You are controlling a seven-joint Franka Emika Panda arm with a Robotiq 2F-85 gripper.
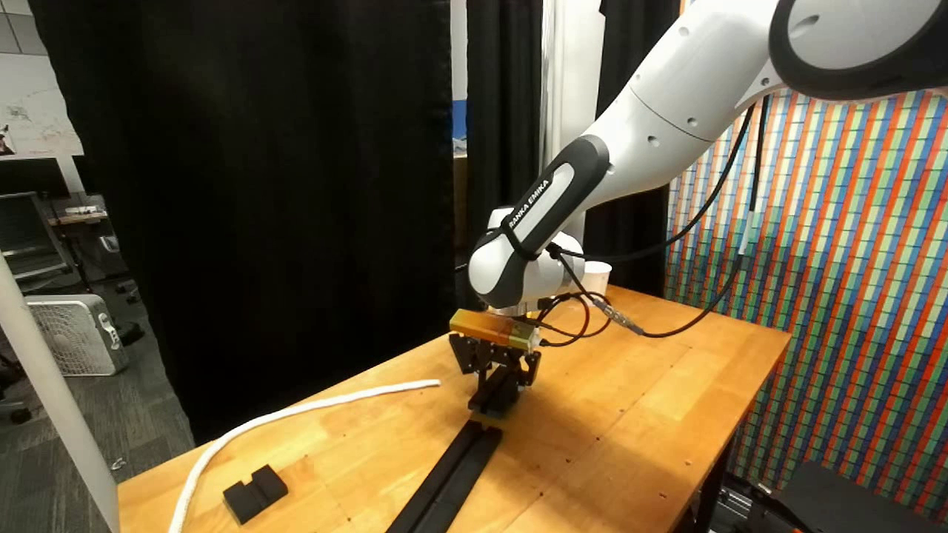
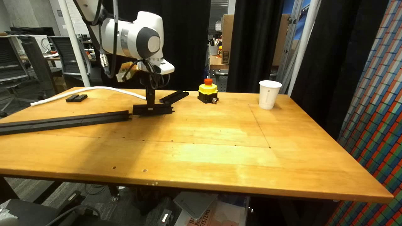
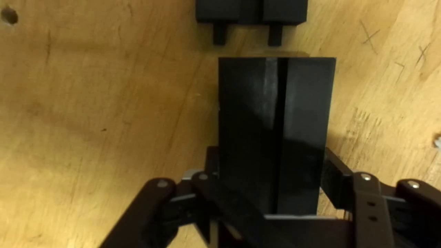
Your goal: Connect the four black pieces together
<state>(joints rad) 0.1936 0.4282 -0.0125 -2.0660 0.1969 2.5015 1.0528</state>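
Note:
My gripper (image 3: 270, 172) is shut on a grooved black piece (image 3: 275, 113), with a finger against each long side. The held black piece also shows in both exterior views (image 1: 495, 400) (image 2: 163, 109), low over the table. In the wrist view, the end of a black strip (image 3: 251, 12) with two pegs faces the held piece across a small gap. The held piece sits slightly right of it there. The strip (image 1: 448, 481) shows a seam in an exterior view (image 2: 62, 122), so at least two pieces are joined. Another black piece (image 2: 174, 97) lies loose behind the gripper.
A small chunky black block (image 1: 255, 492) and a white cord (image 1: 296, 409) lie on the wooden table (image 2: 220, 163). A red button on a yellow base (image 2: 208, 91) stands behind the gripper. A white paper cup (image 2: 270, 94) stands near the far table edge.

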